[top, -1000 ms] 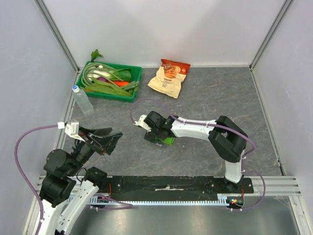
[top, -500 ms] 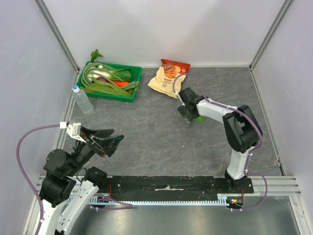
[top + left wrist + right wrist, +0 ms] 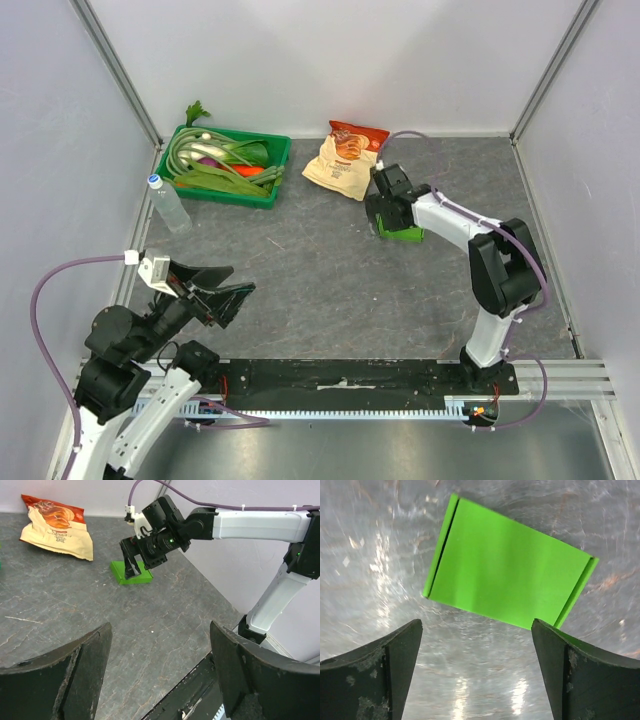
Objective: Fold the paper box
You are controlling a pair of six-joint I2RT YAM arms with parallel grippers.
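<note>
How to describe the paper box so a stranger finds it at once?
Find the green vegetable tray in the far left corner, then the snack bag to its right. Just nearer lies the paper box, below the right gripper: small, flat, plain lime green.

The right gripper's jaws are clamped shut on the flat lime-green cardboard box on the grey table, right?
No: the right gripper has its jaws open above the flat lime-green cardboard box on the grey table, as the right wrist view shows.

print on the snack bag [image 3: 56,525] too blurred to read, no other legible text
</note>
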